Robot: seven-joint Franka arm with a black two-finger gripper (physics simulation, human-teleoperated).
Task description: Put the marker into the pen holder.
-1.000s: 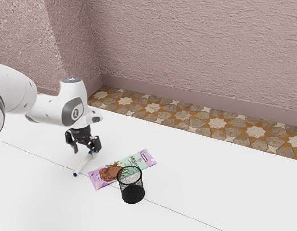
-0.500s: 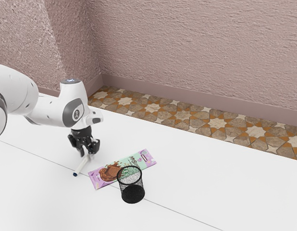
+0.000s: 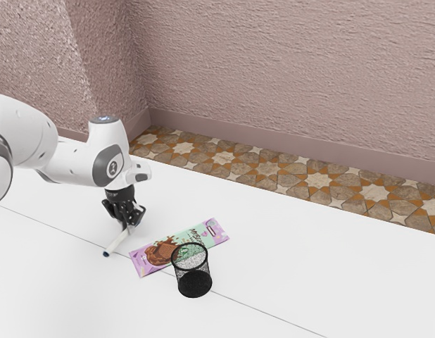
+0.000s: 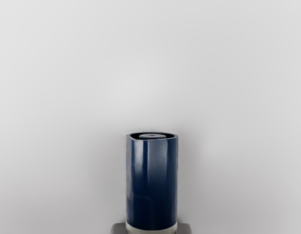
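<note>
Left of centre, the gripper [image 3: 127, 224] has just closed on the marker [image 3: 117, 243], seemingly ready to lift toward the holder [image 3: 193, 276], lower centre.

Bright, diffuse light is flooding the white table [image 3: 309, 267]; pale highlights are running along the marker [image 4: 152, 187], faint shadows flanking it.

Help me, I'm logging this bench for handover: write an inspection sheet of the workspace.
Surface: white table, thin dark seam across it.
Job's things: marker, white with blue ends, outside the holder; black mesh pen holder, upright.
Clutter: chocolate packet, lying flat near the holder.
Gripper: pincer shut on the marker.
Cables: nothing seen.
Surroundings: rough pinkish wall, patterned tile floor.
</note>
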